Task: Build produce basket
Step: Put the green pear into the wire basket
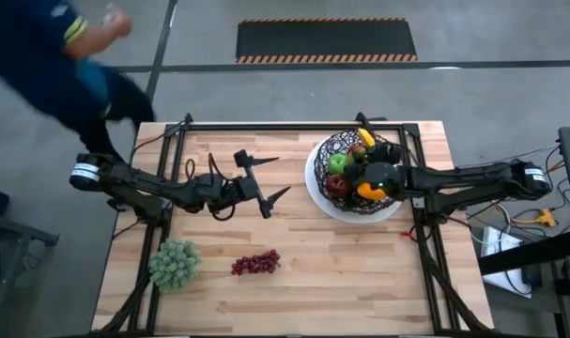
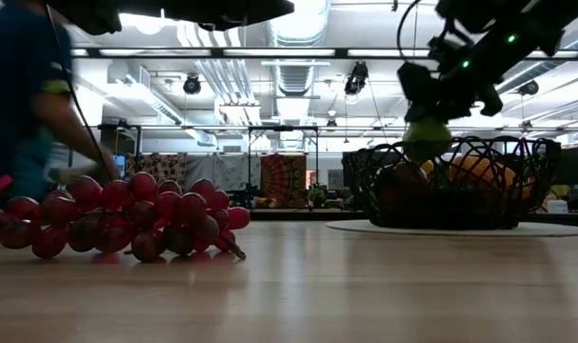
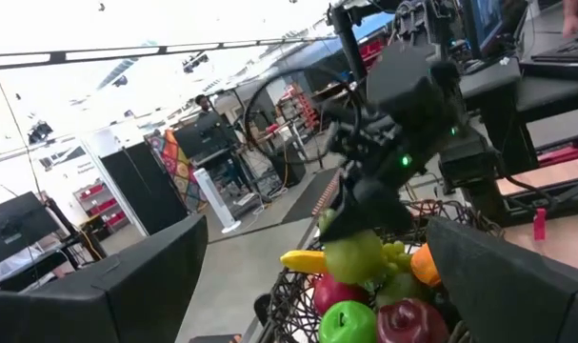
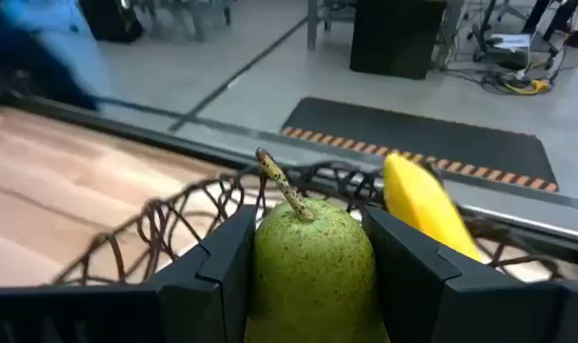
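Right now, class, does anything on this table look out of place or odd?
Nothing is spilled or damaged. The red grapes lie on the table, outside the basket, beside a leafy bunch. The right gripper holds a pear above the basket; the left gripper waits open mid-table.

High view looks straight down; low view skims the counter (image 1: 360, 272); both wrist views face the basket (image 3: 289, 295) closely.

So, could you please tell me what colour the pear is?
Green with brown speckles, the pear; right wrist view.
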Robot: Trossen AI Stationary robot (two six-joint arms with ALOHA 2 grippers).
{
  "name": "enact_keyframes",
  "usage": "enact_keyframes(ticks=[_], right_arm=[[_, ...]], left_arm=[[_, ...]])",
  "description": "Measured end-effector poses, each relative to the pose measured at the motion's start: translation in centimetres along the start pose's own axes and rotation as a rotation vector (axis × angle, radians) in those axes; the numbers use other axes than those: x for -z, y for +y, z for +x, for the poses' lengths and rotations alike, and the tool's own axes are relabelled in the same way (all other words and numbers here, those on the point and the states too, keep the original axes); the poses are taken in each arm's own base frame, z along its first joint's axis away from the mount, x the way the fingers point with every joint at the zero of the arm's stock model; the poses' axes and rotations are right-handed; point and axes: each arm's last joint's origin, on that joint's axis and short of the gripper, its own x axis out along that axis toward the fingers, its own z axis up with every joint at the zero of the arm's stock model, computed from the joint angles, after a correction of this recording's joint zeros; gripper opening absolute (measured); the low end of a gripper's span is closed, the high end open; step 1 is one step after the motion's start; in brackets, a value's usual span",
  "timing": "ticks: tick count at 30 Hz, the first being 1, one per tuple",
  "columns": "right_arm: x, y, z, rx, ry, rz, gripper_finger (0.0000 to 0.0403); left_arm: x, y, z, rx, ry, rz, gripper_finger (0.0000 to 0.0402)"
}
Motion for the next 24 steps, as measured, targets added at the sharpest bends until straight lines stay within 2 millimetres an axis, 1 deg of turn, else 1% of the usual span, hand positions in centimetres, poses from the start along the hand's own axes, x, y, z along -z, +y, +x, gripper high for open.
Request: enact_keyframes(ticks=[3,7,16,19,24], right_arm=[[0.6,0.5,0.8,0.005,0.022,-0.017,0.0156],[1.0,1.0,1.4,0.005,0.030,-0.024,0.0158],[1.5,1.4,1.7,-0.016,0.063,-0.025,0.0173],[1.6,1.4,1.7,-0.023,0.070,-0.031,0.0188],[1.7,1.3,1.7,-0.025,0.084,-0.043,0.0225]], left_arm=[[0.1,0.0,0.0,0.002,0.002,0.001,0.0379],[0.1,0.0,0.0,0.001,0.002,0.001,0.0379],[0.1,0.0,0.0,0.002,0.002,0.000,0.0379],[0.1,0.0,0.0,0.002,0.002,0.000,0.0379],[0.1,-0.1,0.0,0.002,0.002,-0.005,0.0379]])
